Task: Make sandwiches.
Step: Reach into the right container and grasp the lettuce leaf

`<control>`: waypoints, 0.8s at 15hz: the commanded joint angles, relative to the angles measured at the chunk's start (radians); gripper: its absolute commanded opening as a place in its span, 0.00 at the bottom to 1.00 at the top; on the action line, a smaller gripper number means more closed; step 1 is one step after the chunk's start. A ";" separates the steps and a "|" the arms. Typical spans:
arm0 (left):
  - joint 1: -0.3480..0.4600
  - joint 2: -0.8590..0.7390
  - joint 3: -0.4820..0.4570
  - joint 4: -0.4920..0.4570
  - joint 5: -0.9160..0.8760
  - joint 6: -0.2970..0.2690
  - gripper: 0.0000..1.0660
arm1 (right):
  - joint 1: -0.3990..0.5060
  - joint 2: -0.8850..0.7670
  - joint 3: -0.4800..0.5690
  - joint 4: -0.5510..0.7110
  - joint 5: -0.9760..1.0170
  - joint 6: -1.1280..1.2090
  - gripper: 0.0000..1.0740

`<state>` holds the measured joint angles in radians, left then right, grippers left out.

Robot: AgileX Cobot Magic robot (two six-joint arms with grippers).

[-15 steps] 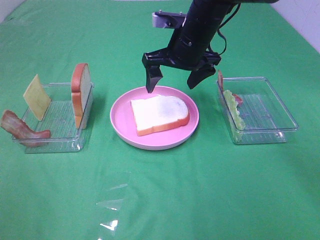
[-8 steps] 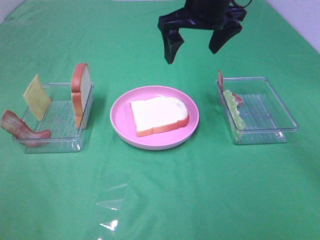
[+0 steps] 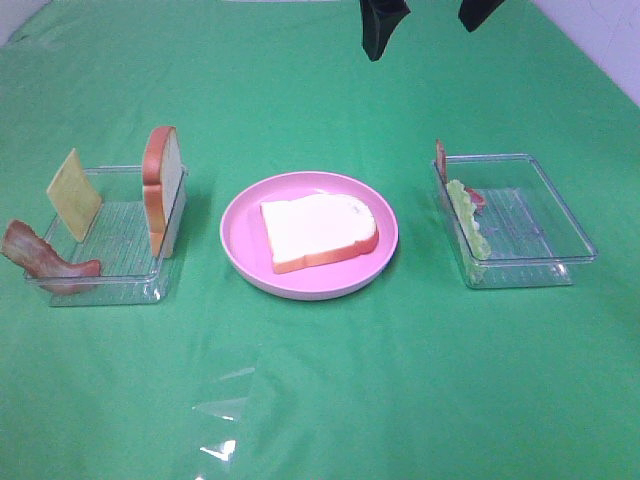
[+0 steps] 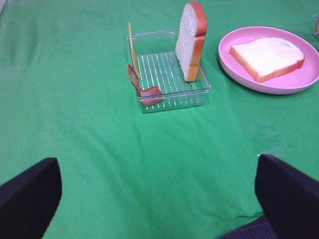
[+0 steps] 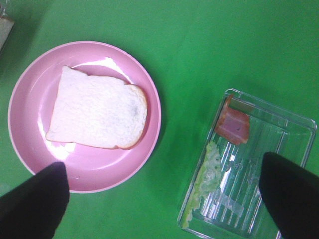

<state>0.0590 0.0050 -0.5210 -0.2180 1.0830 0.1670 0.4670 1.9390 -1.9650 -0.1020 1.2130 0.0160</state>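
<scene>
Green cloth (image 3: 320, 400) across the whole table, with a pale wall just visible at the far corners. At centre, a round pink plate (image 3: 240, 240), placed between the two arms' sides, probably as the assembly spot. Flanking it, well apart, a clear left tray (image 3: 115, 245) and a clear right tray (image 3: 530, 225), serving as ingredient racks.

Flat on the plate, one white bread slice (image 3: 318, 232), by the look of it the base layer of the sandwiches, with no filling on it yet. Propped upright against the left tray's wall nearest the plate, a second bread slice (image 3: 163, 190), stood on edge and so easy to pinch from both faces. Likewise on edge, the cheese square (image 3: 74, 194), tilted at that tray's outer side. Draped over the tray's front outer corner, the bacon strip (image 3: 45, 262). In the right tray, lettuce (image 3: 468, 218) leaning along the wall nearest the plate, beside a reddish slab (image 3: 441, 160) upright at the back corner.

High over the table's far side, the right gripper (image 3: 422, 35), jaws spread wide and empty. Seen only from its own wrist camera, the left gripper (image 4: 158, 199), equally wide and empty, hanging back short of the left tray.

Against a second ago: right gripper no longer poised just above the plate's far rim, now lifted nearly out of the overhead picture. Bread, plate, trays and fillings unmoved.
</scene>
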 commanded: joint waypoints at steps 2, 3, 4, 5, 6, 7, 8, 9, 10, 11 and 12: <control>0.003 0.001 0.001 0.000 0.000 -0.006 0.94 | -0.008 -0.007 -0.002 -0.043 0.115 0.024 0.92; 0.003 0.001 0.001 0.000 0.000 -0.006 0.94 | -0.023 -0.007 -0.002 -0.031 0.115 0.030 0.92; 0.003 0.001 0.001 0.000 0.000 -0.005 0.94 | -0.048 -0.007 0.010 -0.021 0.115 0.037 0.92; 0.003 0.001 0.001 0.000 0.000 -0.005 0.94 | -0.085 -0.013 0.044 -0.021 0.115 0.037 0.92; 0.003 0.001 0.001 0.000 0.000 -0.005 0.94 | -0.113 -0.017 0.082 -0.021 0.115 0.037 0.92; 0.003 0.001 0.001 0.000 0.000 -0.005 0.94 | -0.161 -0.020 0.156 -0.017 0.115 0.037 0.92; 0.003 0.001 0.001 0.000 0.000 -0.005 0.94 | -0.199 -0.020 0.226 0.008 0.103 0.040 0.92; 0.003 0.001 0.001 0.000 0.000 -0.005 0.94 | -0.213 -0.020 0.264 0.026 0.083 0.040 0.92; 0.003 0.001 0.001 0.000 0.000 -0.005 0.94 | -0.213 -0.020 0.279 0.025 0.070 0.040 0.92; 0.003 0.001 0.001 0.000 0.000 -0.005 0.94 | -0.212 -0.020 0.298 0.024 0.052 0.039 0.92; 0.003 0.001 0.001 0.000 0.000 -0.005 0.94 | -0.210 -0.020 0.310 0.031 0.034 0.039 0.92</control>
<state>0.0590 0.0050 -0.5210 -0.2180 1.0830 0.1670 0.2570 1.9300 -1.6640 -0.0770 1.2190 0.0450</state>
